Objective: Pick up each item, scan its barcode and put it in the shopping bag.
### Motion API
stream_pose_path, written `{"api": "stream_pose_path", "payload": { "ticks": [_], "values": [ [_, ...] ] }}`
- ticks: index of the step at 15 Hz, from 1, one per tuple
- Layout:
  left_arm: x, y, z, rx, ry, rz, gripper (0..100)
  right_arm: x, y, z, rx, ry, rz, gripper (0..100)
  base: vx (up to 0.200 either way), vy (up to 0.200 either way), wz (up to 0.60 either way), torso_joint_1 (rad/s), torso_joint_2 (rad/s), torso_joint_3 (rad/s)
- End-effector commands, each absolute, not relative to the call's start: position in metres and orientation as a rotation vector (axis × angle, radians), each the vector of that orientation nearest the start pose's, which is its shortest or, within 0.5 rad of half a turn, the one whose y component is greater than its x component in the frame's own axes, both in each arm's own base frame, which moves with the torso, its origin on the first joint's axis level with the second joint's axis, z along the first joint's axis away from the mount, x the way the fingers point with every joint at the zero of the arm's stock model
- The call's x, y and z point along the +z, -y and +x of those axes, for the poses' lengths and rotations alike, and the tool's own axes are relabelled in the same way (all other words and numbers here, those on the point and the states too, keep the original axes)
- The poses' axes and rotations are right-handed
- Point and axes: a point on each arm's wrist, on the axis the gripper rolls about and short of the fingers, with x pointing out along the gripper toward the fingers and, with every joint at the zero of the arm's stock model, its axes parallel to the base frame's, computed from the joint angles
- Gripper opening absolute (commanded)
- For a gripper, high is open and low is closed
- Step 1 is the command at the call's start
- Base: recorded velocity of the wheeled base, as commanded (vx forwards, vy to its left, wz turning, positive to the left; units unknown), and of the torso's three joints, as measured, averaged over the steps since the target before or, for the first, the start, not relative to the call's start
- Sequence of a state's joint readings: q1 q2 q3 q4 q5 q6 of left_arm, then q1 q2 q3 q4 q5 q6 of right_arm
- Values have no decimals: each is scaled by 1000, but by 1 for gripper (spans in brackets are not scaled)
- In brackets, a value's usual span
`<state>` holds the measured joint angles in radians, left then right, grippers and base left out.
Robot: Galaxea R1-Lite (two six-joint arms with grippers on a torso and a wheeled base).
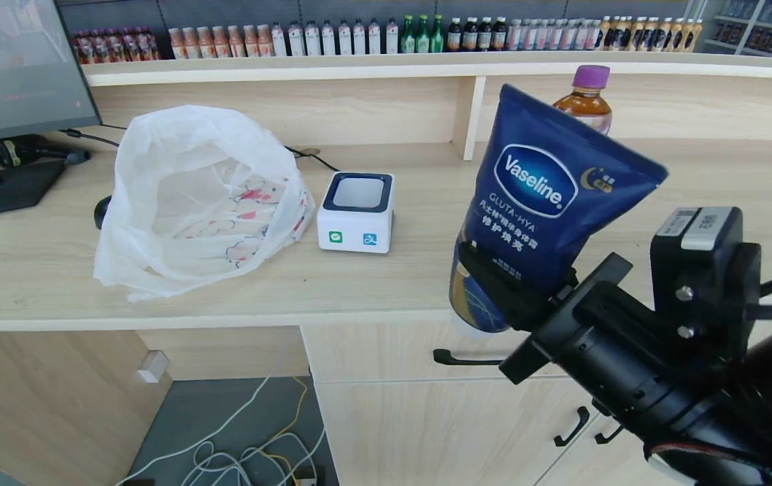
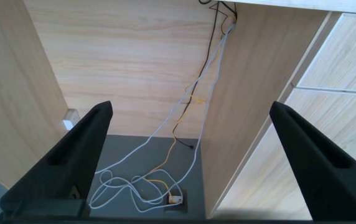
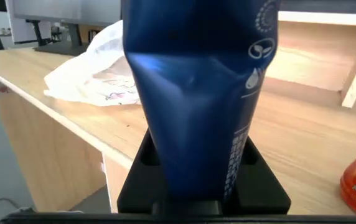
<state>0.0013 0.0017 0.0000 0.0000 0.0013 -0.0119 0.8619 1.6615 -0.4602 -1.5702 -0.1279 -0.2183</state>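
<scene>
While clenching the blue tube (image 1: 548,196) near its cap with the right gripper (image 1: 514,287), above the counter (image 1: 386,287) edge, risks slip and fall floorward; left gripper (image 2: 190,109) splayed empty below; beyond, may miss scanner (image 1: 356,212) or snag slumped shopping bag (image 1: 156,142)

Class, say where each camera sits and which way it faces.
Head: on the head, facing forward and down at counter, bag, scanner; right gripper holding the tube shows.
Left wrist: on the left arm, facing floor cables under the counter; open left gripper shows.
Right wrist: on the right arm, facing the bag past the tube; its gripper shows.
Shared: head and right wrist show tube, bag.
</scene>
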Motion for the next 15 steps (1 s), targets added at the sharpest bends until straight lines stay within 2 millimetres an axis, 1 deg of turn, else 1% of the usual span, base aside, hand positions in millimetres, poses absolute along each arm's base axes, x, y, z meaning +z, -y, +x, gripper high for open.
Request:
{"api": "stream_pose_path", "payload": {
  "ticks": [1, 2, 4, 5, 6, 8, 9, 11, 13, 15],
  "values": [
    [76, 0, -23, 3, -2, -12, 100, 197, -185, 183, 629, 374, 18, 0, 0, 0, 0, 0, 0, 0],
    [76, 0, -23, 3, -2, -12, 100, 198, -183, 188, 618, 364, 64, 0, 0, 0, 0, 0, 0, 0],
    [76, 0, -23, 3, -2, -12, 100, 192, -179, 199, 585, 338, 70, 0, 0, 0, 0, 0, 0, 0],
    [76, 0, -23, 3, -2, -12, 100, 188, -173, 205, 545, 322, 58, 0, 0, 0, 0, 0, 0, 0],
    [76, 0, -23, 3, -2, -12, 100, 188, -169, 216, 479, 320, 62, 0, 0, 0, 0, 0, 0, 0],
    [76, 0, -23, 3, -2, -12, 100, 197, -168, 230, 383, 345, 125, 0, 0, 0, 0, 0, 0, 0],
    [76, 0, -23, 2, -2, -8, 100, 209, -172, 238, 335, 391, 165, 0, 0, 0, 0, 0, 0, 0],
    [76, 0, -23, 3, -2, -8, 100, 220, -175, 244, 319, 427, 185, 0, 0, 0, 0, 0, 0, 0],
    [76, 0, -23, 3, -2, -11, 100, 226, -176, 247, 314, 450, 197, 0, 0, 0, 0, 0, 0, 0],
    [76, 0, -23, 3, -2, -12, 100, 229, -179, 255, 308, 467, 203, 0, 0, 0, 0, 0, 0, 0]
  ]
}}
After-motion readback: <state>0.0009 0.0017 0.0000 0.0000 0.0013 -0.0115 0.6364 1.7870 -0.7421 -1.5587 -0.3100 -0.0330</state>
